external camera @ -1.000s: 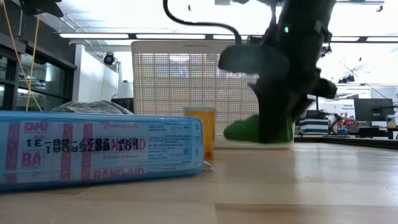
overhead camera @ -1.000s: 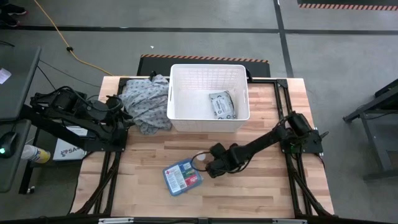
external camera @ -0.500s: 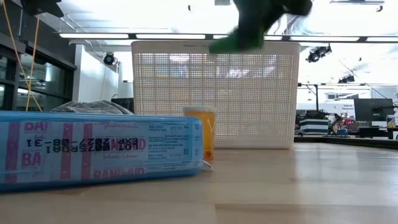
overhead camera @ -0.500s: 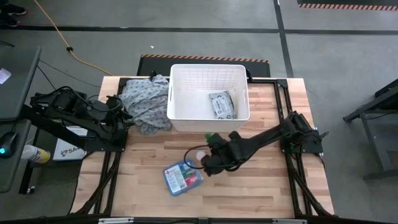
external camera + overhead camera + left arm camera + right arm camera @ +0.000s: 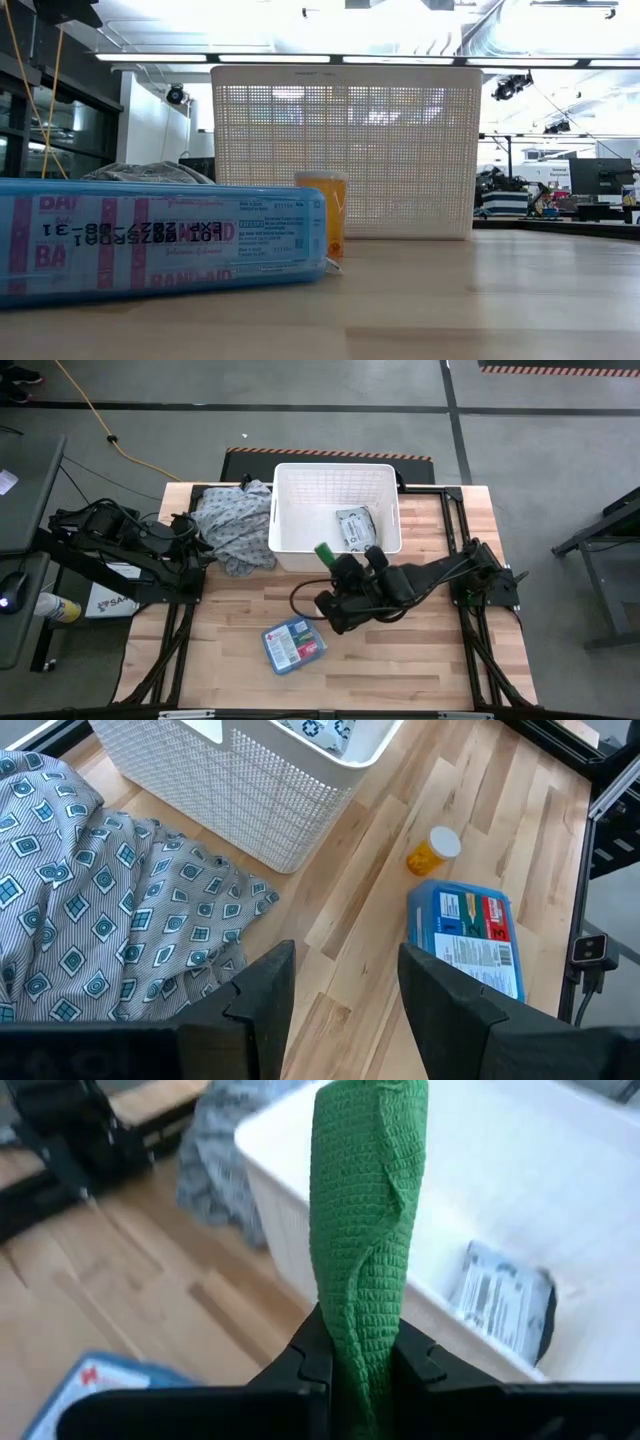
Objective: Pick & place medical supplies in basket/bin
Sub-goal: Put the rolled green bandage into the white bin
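Note:
A green bandage roll [image 5: 368, 1200] sits in my shut right gripper [image 5: 365, 1362], raised above the near wall of the white slatted basket [image 5: 283, 510]. In the high view the roll [image 5: 324, 551] pokes out over that wall. A grey-white packet [image 5: 358, 528] lies on the basket floor. The blue first-aid box [image 5: 293, 644] lies flat on the table near its front edge, and a small orange bottle [image 5: 432, 851] stands upright on the table close beside it. My left gripper [image 5: 335, 990] waits open at the table's left side, over the cloth heap. My right gripper pinches the green roll's lower end [image 5: 362, 1335] between its two fingers [image 5: 300, 1370]. The roll is lifted clear of the table. Most of its length juts out past the fingertips toward the basket.
A grey-blue patterned cloth heap [image 5: 235, 525] lies against the basket's left wall. Bare wood shows to the right of the blue box and along the table's right side. The right arm [image 5: 430, 575] reaches across the middle of the table.
My right gripper has risen from the table with the green roll, going up out of the low view. It has moved toward the far edge, up to the basket's near wall. The roll is now lifted clear. The box and bottle have stayed put.

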`<act>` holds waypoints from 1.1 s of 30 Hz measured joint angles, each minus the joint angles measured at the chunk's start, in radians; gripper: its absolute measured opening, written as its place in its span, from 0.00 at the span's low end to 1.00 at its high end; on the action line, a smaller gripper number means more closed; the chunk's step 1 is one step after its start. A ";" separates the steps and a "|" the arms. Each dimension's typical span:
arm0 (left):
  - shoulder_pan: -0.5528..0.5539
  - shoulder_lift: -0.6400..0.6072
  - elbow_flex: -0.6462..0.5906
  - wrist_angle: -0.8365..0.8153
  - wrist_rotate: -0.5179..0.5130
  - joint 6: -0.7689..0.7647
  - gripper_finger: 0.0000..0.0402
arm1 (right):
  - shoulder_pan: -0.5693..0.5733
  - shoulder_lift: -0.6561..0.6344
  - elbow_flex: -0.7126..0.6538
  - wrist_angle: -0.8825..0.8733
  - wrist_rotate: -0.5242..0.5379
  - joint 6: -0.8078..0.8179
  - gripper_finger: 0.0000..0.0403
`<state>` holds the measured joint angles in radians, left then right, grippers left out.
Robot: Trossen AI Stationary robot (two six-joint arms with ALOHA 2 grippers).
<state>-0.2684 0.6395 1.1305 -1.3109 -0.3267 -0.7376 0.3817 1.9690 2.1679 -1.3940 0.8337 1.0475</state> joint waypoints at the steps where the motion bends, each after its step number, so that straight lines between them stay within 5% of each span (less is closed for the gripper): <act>1: 0.000 0.000 0.000 0.000 0.000 0.000 0.53 | 0.000 0.000 0.011 0.000 0.017 -0.009 0.09; 18: 0.000 0.000 0.000 0.000 -0.009 0.000 0.53 | -0.054 0.000 0.038 0.007 0.078 -0.094 0.09; 33: 0.000 0.000 0.000 0.004 -0.009 -0.005 0.53 | -0.276 -0.034 0.038 -0.001 0.022 -0.287 0.09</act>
<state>-0.2684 0.6392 1.1305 -1.3066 -0.3355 -0.7422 0.1058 1.9347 2.2055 -1.3950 0.8554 0.7601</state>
